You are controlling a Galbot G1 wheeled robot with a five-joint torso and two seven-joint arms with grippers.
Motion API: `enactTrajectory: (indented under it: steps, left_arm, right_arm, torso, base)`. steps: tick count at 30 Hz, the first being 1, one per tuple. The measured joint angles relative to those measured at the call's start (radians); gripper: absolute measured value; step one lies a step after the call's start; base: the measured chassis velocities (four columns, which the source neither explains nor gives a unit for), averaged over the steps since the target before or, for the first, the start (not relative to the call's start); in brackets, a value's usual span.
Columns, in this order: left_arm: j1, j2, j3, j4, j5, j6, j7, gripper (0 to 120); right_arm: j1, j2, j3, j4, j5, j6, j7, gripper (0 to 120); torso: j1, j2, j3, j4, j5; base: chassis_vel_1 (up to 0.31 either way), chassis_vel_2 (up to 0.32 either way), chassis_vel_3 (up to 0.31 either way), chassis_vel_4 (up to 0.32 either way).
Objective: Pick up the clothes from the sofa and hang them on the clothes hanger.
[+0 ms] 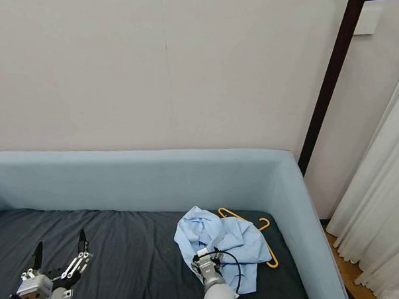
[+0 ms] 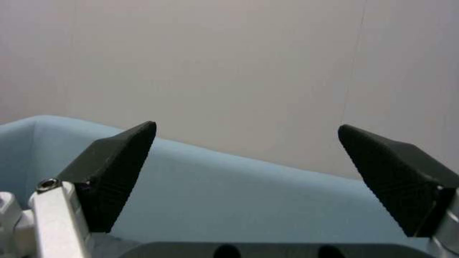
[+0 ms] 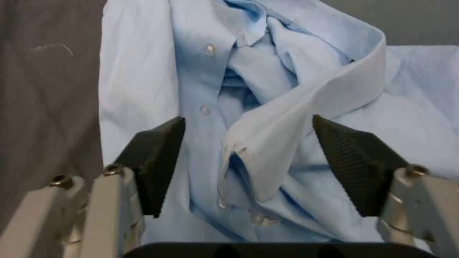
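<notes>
Head view: a crumpled light blue shirt [image 1: 224,236] lies toward the right end of the sofa's [image 1: 154,181] dark seat [image 1: 124,245], partly over an orange hanger [image 1: 232,214]. The right gripper [image 1: 209,258] sits at the shirt's near edge. The left gripper [image 1: 60,240] is well apart, above bare seat, with its fingers spread wide. A dark pole [image 1: 329,77] rises behind the sofa's right end.

Left wrist view: the left gripper [image 2: 245,129] is wide and holds nothing, facing the backrest [image 2: 237,188] and wall [image 2: 237,64].

Right wrist view: this view adds detail. The right gripper [image 3: 249,121] is wide, its pads either side of the shirt's [image 3: 143,86] collar [image 3: 337,70] and buttoned placket [image 3: 208,49], and nothing is clamped.
</notes>
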State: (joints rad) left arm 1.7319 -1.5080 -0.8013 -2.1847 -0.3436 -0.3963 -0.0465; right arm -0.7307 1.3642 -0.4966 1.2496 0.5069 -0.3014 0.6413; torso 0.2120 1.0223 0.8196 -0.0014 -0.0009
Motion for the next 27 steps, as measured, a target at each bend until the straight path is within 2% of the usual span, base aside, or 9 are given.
enactTrajectory:
  steps: [1, 5, 6, 9, 10, 15, 17, 19, 27]
  left_arm:
    - [0.000, 0.000, 0.000, 0.000, 0.000, 0.000, 0.000, 100]
    - [0.000, -0.002, 0.004, -0.001, 0.005, 0.000, 0.000, 100]
    - [0.000, -0.002, 0.004, -0.001, 0.005, 0.000, 0.000, 100]
    - [0.002, -0.002, 0.004, -0.004, 0.005, 0.000, 0.000, 100]
    - [0.002, -0.002, 0.004, -0.004, 0.005, 0.000, 0.000, 100]
    - [0.003, -0.003, 0.003, -0.007, 0.006, -0.001, 0.000, 100]
    - [0.003, -0.004, 0.003, -0.008, 0.006, -0.001, -0.001, 100]
    - [0.003, -0.004, 0.004, -0.009, 0.006, -0.001, -0.001, 100]
    - [-0.002, 0.000, 0.010, 0.000, 0.006, -0.001, -0.001, 100]
  right_arm:
    - [0.000, 0.000, 0.000, 0.000, 0.000, 0.000, 0.000, 68]
    - [-0.008, 0.009, 0.019, -0.020, -0.020, -0.003, 0.002, 50]
    - [-0.008, 0.009, 0.019, -0.020, -0.020, -0.003, 0.002, 50]
    - [-0.015, 0.009, 0.026, -0.021, -0.029, -0.009, 0.006, 35]
    - [-0.015, 0.009, 0.026, -0.021, -0.029, -0.009, 0.006, 35]
    - [-0.028, 0.006, 0.028, -0.011, -0.037, -0.014, 0.012, 14]
    - [-0.030, 0.004, 0.028, -0.007, -0.037, -0.014, 0.014, 12]
    - [-0.037, -0.006, 0.025, 0.013, -0.038, -0.014, 0.020, 0]
    - [-0.026, -0.100, 0.029, 0.133, -0.045, 0.027, 0.029, 0]
  torso:
    - [0.000, 0.000, 0.000, 0.0000, 0.0000]
    - [0.000, 0.000, 0.000, 0.0000, 0.0000]
    - [0.000, 0.000, 0.000, 0.0000, 0.0000]
    - [0.000, 0.000, 0.000, 0.0000, 0.0001]
    - [0.000, 0.000, 0.000, 0.0000, 0.0001]
    - [0.000, 0.000, 0.000, 0.0000, 0.0000]
    - [0.000, 0.000, 0.000, 0.0001, 0.0001]
    - [0.000, 0.000, 0.000, 0.0001, 0.0001]
    - [0.000, 0.000, 0.000, 0.0001, 0.0002]
  base:
    - [0.000, 0.000, 0.000, 0.000]
    - [0.000, 0.000, 0.000, 0.000]
    - [0.000, 0.000, 0.000, 0.000]
    - [0.000, 0.000, 0.000, 0.000]
    - [0.000, 0.000, 0.000, 0.000]
    - [0.000, 0.000, 0.000, 0.000]
    - [0.000, 0.000, 0.000, 0.000]
    - [0.000, 0.000, 0.000, 0.000]
    - [0.000, 0.000, 0.000, 0.000]
